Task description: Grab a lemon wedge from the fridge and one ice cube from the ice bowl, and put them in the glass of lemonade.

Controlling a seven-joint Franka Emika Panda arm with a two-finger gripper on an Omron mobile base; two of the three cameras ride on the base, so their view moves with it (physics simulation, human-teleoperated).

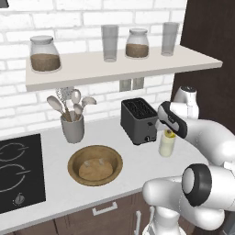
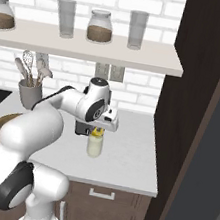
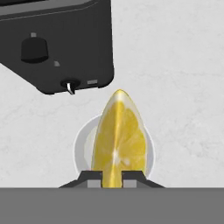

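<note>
My gripper (image 3: 111, 176) is shut on the lemon wedge (image 3: 119, 135), a bright yellow slice pinched between the two finger tips. Straight below it stands the glass of lemonade (image 3: 82, 146), its round rim ringing the wedge in the hand view. From the left base view, the wedge (image 1: 169, 134) hangs at the glass's (image 1: 166, 147) mouth under the gripper (image 1: 168, 131). From the right, the glass (image 2: 94, 147) stands on the counter below the wedge (image 2: 98, 131). The ice bowl (image 1: 73, 161), wide and wooden, lies to the left; I cannot make out an ice cube in it. The fridge's doors are only partly in view.
A black toaster (image 1: 137, 120) stands just behind the glass. A grey utensil cup (image 1: 72, 129) is behind the bowl and a stovetop (image 1: 18, 172) lies at far left. A shelf (image 1: 124, 69) with jars and tall glasses hangs overhead. A dark tall panel (image 2: 195, 96) bounds the counter's right end.
</note>
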